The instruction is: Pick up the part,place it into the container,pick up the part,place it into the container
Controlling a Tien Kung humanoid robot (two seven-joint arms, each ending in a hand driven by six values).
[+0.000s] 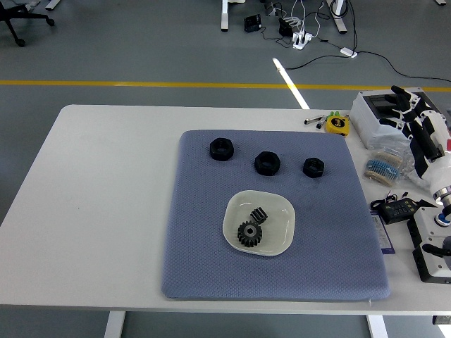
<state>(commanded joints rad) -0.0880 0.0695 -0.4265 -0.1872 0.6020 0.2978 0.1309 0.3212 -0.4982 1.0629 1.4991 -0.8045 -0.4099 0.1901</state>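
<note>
Right robot hand point(414, 113): white shells, black finger joints.

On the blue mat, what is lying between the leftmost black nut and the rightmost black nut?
In the head view, a third black hexagonal nut lies between the leftmost nut and rightmost nut on the blue-grey mat.

On the white tabletop point(106, 183) before me lies a blue-grey mat point(211, 246), and near its middle sits a pale dish point(280, 211) holding two black gears, a large one point(249, 234) with a smaller one point(258, 215) just behind it. Three black nuts sit in a row across the far part of the mat: the left nut point(221, 148), the middle nut point(267, 163) and the right nut point(313, 167), all well apart from the dish. My right hand point(416, 120) is off the mat at the right edge, fingers point(400, 92) spread and holding nothing, above a white box point(373, 113), with a yellow tape measure point(338, 124) near the mat's far right corner.
</note>
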